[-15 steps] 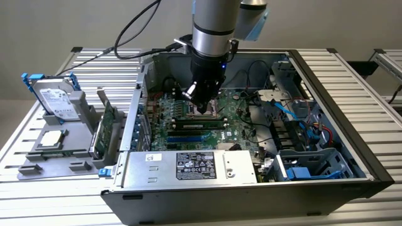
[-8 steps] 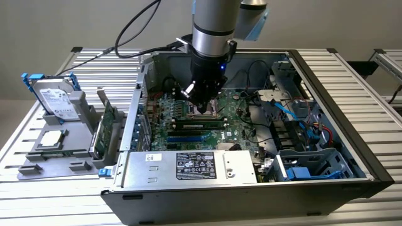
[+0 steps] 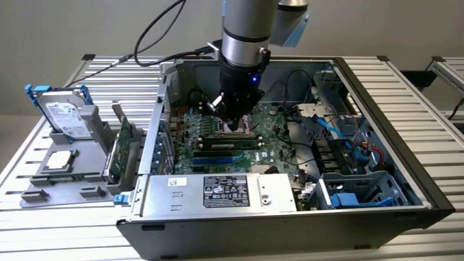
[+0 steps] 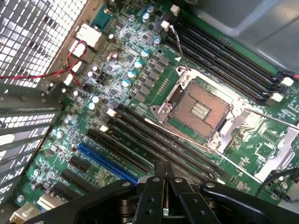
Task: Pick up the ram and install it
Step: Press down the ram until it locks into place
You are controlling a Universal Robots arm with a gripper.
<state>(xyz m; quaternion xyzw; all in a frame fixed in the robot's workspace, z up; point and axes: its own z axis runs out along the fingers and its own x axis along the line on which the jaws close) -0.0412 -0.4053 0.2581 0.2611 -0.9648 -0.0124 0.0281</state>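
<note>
- Silver metal box with a white label sits nearest me, in the front edge of the open computer case, which rests on a slatted tabletop.
- Just behind the box, the green motherboard lies flat in the case, with a blue slot and black slots running across it.
- The ram, a thin green stick with dark chips, lies along those black slots, just in front of the hand. I cannot tell whether it is fully seated.
- The hand hangs low over the board, between the ram and the open processor socket.
- In the wrist view the hand has its two fingers drawn together, and nothing shows between them.
- Off to the exterior view's left, a grey tray on the tabletop holds a square silver chip and an upright hard drive, with a green expansion card beside the case wall.
- Farthest back, black cables loop up from the arm.
</note>
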